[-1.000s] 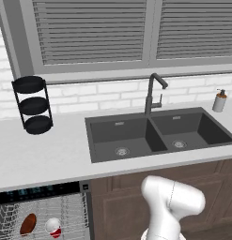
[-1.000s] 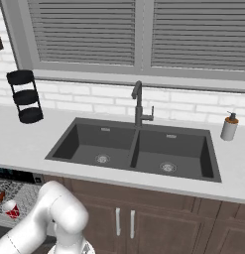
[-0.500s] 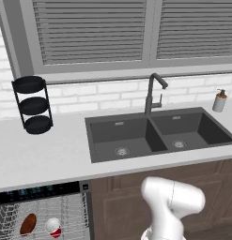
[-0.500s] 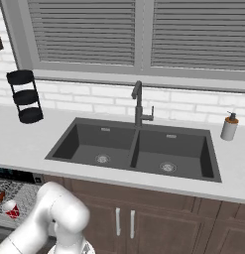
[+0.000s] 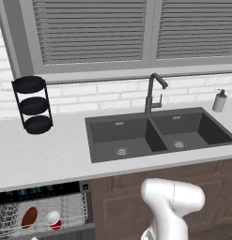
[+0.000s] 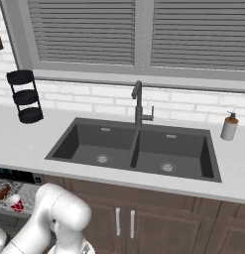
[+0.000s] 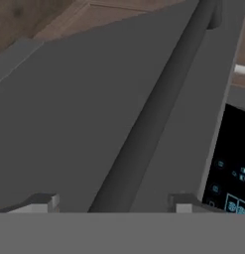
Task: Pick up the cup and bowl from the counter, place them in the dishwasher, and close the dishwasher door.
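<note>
With the bowl (image 5: 29,217) and cup (image 5: 53,219) lying in the dishwasher (image 5: 42,206) rack, the pincer (image 7: 111,204) is straddling the bar handle (image 7: 158,104) wide apart on the stiff, hinged dishwasher door (image 7: 59,124), best pushed near that bar.

So the dishwasher (image 5: 42,213) sits under the counter (image 5: 51,154), left of the sink (image 5: 155,133). Inside its rack, the bowl (image 5: 29,217) is just left of the cup (image 5: 54,219). My fingertips (image 7: 42,202) sit either side of the door's bar handle (image 7: 158,109); the control strip (image 7: 232,163) is to its right.
</note>
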